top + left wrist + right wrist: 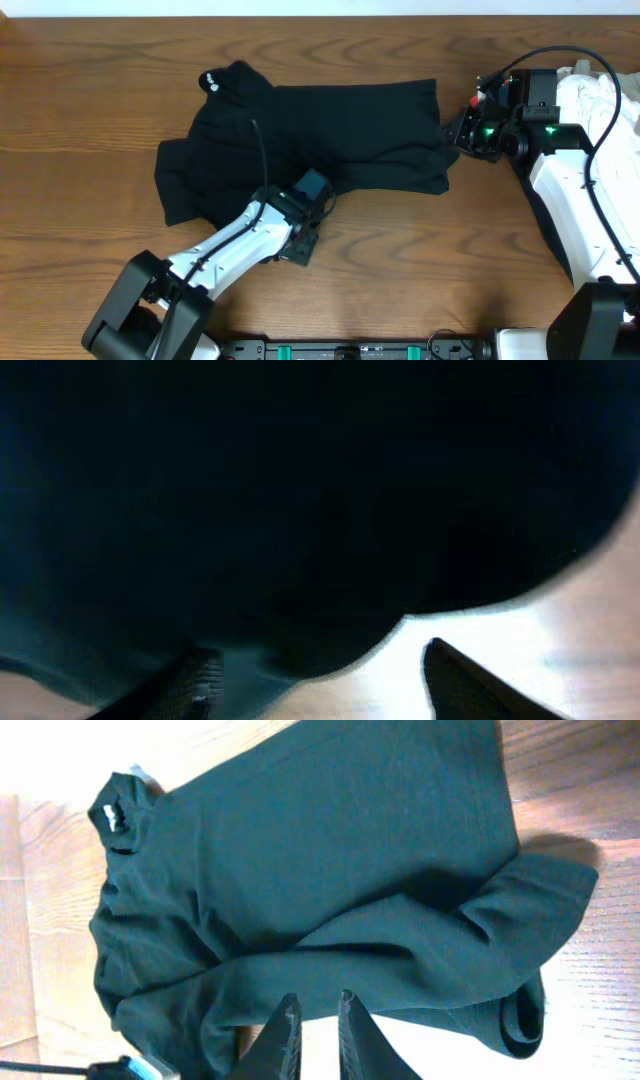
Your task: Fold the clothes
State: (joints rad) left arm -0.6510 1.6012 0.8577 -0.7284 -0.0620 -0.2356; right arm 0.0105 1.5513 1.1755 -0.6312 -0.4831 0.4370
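One black T-shirt [320, 130] lies in the middle of the table [80, 100]. It is bunched up and folded over itself in a messy way, not yet a neat fold. Its neck, with a small white logo [211, 79], points to 10 o'clock.

I think the shirt is light, soft and floppy. It will sag and slide when lifted, so one pinch will not keep it flat. The best places to hold look like the outer edges or corners, one for each hand, at 6 and 3 o'clock.

The left hand [335, 685] sits at the shirt's 6 o'clock edge. Its fingers are wide apart and hold nothing. The dark cloth fills most of its view.

The right hand [317, 1020] is at the 3 o'clock edge. Its fingers are almost together, with a thin gap, and nothing is between them.

More clothes, a white heap [590, 90], lie at 2 o'clock on the table, partly under the right arm. That arm and its cable could brush the heap. The rest is bare wood.
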